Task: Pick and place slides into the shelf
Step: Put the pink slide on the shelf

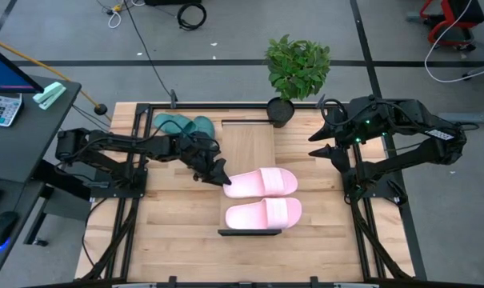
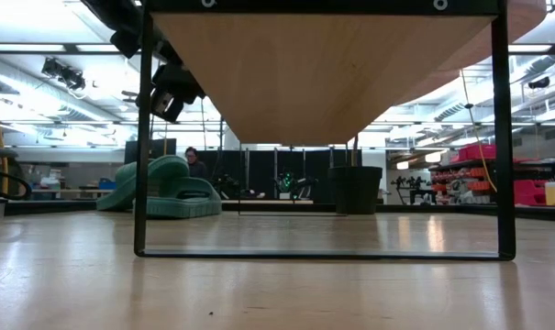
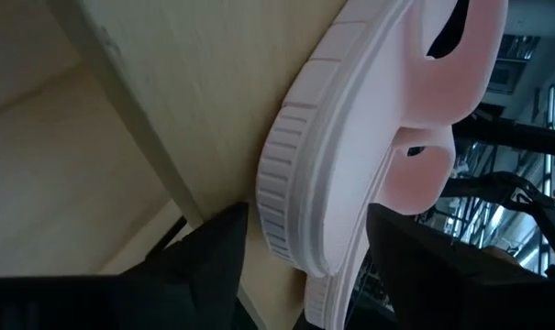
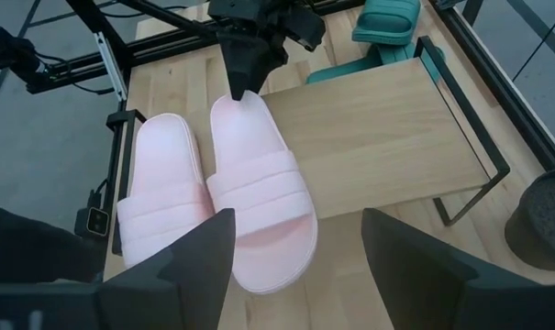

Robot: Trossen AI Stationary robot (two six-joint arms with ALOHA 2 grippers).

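Observation:
Two light pink slides [image 1: 262, 182] [image 1: 264, 214] lie side by side, soles down, on the near half of the raised wooden shelf [image 1: 247, 140]. Two teal slides [image 1: 182, 126] rest on the tabletop at the far left, one leaning on the other in the low view [image 2: 162, 188]. My left gripper [image 1: 223, 179] is open at the heel end [image 3: 295, 229] of the farther pink slide, one finger on the sole side and one on the footbed side, with a thin gap showing. My right gripper [image 1: 323, 144] is open and hovers right of the shelf.
A potted plant [image 1: 280, 110] stands at the shelf's far right corner. The far half of the shelf board [image 4: 378, 137] is bare. The shelf's dark metal frame legs [image 2: 141, 183] stand on the table. A person [image 2: 196, 163] sits in the room beyond.

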